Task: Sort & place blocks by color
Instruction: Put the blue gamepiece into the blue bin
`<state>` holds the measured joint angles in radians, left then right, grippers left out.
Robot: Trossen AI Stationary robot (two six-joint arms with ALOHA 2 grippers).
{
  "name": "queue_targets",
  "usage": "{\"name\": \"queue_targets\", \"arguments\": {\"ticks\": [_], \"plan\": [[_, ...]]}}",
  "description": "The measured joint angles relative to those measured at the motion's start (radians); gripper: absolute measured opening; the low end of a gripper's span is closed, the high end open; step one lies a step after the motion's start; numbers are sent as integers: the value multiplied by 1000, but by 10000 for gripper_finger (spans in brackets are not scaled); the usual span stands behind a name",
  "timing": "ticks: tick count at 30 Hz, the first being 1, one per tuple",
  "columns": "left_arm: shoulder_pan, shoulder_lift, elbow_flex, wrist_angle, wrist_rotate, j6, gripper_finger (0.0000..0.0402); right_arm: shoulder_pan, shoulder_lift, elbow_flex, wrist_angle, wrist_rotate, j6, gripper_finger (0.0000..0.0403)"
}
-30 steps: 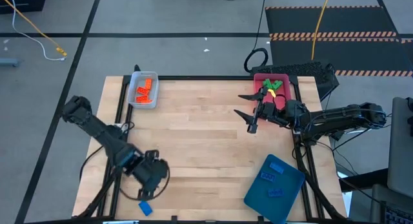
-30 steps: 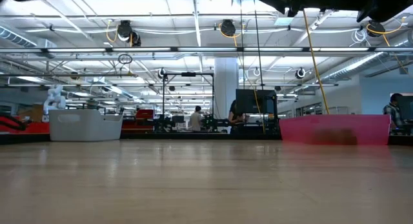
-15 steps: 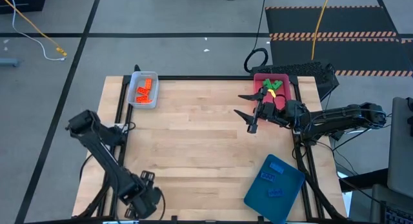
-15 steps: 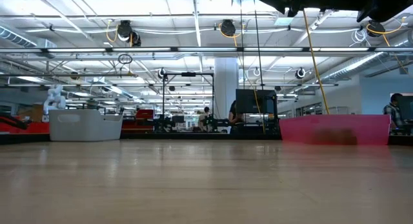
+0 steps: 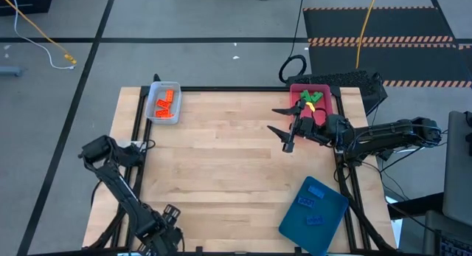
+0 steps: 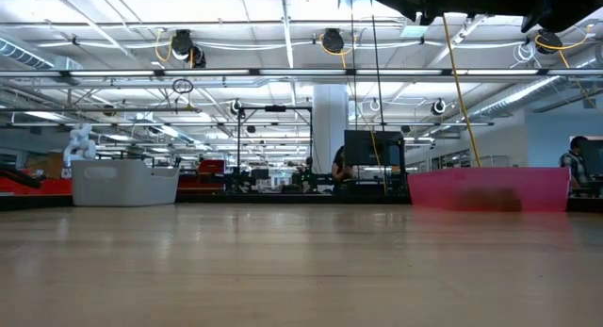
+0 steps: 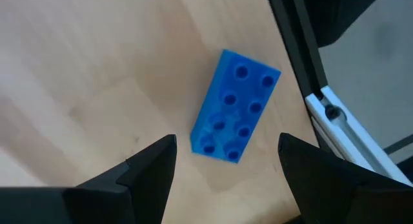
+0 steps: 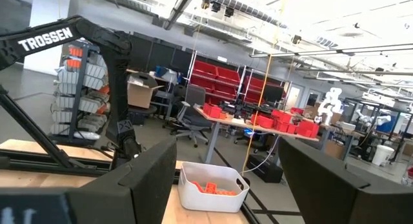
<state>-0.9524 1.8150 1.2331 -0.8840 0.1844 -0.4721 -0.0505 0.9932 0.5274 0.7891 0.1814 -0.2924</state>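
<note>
The tabletop (image 5: 221, 160) is pale wood with a light grain, framed in black. A bright blue studded block (image 7: 235, 106) lies at its edge beside the black frame. Orange blocks (image 5: 165, 103) fill a white tray (image 5: 153, 108) at the tabletop's far left corner. Green blocks (image 5: 308, 98) and a yellow piece (image 5: 311, 105) sit in a pink tray (image 5: 327, 99) at the far right corner. Blue blocks (image 5: 308, 202) rest on a dark-teal tray (image 5: 332, 215) near the right edge. Both arms are dark.

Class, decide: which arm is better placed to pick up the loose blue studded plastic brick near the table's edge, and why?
Left. Its tool hangs open directly over the blue studded plastic brick; the right tool waits open beside the pink tray, across the table.
</note>
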Motion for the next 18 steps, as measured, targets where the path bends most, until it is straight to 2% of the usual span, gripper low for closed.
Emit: {"name": "queue_targets", "arguments": {"ticks": [15,18], "plan": [[0,108,1,30,-2,92,268,0,0,0,-1,0,-4,264],[7,108,1,24,-20,100,252,0,0,0,-1,1,-4,264]]}}
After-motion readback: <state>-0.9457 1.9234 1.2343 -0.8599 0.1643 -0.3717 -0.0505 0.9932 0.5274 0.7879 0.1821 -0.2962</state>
